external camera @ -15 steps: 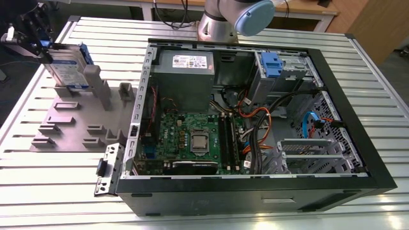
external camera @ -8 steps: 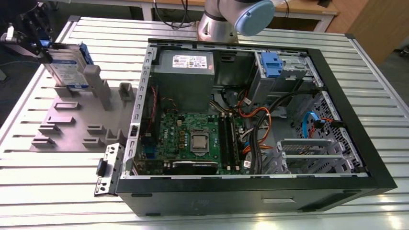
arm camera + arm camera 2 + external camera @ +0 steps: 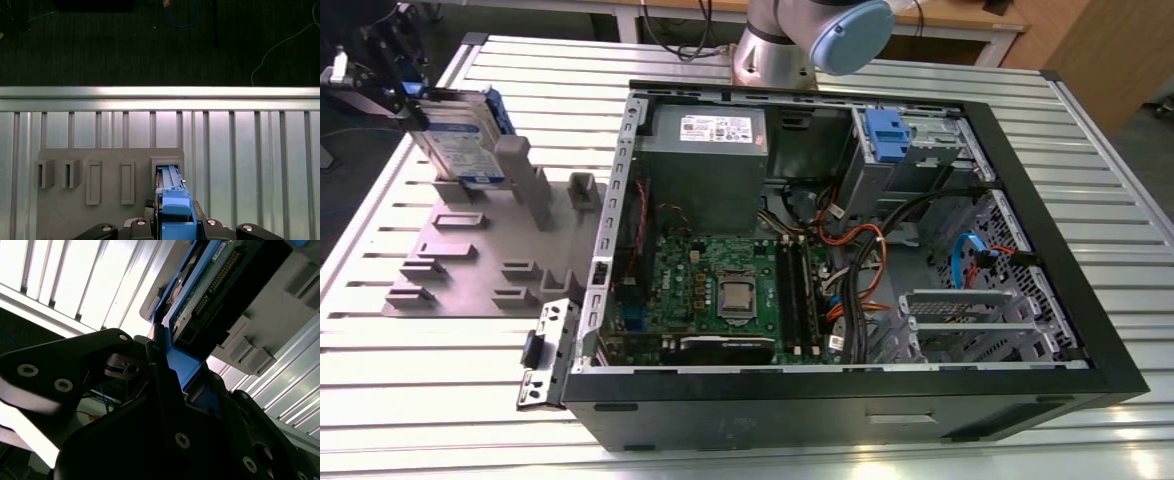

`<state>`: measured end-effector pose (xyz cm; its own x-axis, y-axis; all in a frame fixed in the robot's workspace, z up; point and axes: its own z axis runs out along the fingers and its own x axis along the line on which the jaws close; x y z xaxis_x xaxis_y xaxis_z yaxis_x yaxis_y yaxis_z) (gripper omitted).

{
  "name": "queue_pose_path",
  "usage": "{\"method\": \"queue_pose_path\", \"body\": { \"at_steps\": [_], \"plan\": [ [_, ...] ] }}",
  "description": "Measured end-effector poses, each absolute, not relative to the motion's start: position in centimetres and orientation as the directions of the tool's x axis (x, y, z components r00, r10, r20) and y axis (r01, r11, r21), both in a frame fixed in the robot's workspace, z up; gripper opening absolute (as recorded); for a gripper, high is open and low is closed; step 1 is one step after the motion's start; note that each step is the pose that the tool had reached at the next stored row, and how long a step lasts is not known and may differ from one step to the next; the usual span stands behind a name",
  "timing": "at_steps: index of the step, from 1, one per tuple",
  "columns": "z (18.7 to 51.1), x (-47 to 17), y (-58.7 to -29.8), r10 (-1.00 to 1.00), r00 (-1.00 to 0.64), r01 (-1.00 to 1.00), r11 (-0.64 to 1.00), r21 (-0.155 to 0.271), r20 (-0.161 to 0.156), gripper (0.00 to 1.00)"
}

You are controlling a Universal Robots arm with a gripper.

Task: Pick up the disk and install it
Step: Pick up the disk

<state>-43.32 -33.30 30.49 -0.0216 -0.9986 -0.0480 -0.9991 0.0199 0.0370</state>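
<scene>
One disk (image 3: 458, 140) is seen standing on edge at a raised slot of the grey fixture plate (image 3: 480, 255), at about 10 o'clock in the exterior view. It is well apart from the open computer case (image 3: 854, 405), which lies at 3 o'clock of the plate. In the second wrist view the gripper (image 3: 184, 372) is seen clamped onto the blue carrier edge of the disk.

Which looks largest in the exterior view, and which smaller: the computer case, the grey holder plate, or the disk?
Largest to smallest:
1. computer case
2. grey holder plate
3. disk, clearly the smallest
</scene>
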Motion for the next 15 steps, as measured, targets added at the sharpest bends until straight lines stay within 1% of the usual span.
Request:
{"method": "queue_pose_path", "body": {
  "at_steps": [15],
  "plan": [
    [31.1,-43.32,-33.3,-0.999,-0.022,-0.999,0.02,0.037,-0.048,0.36]
  ]
}}
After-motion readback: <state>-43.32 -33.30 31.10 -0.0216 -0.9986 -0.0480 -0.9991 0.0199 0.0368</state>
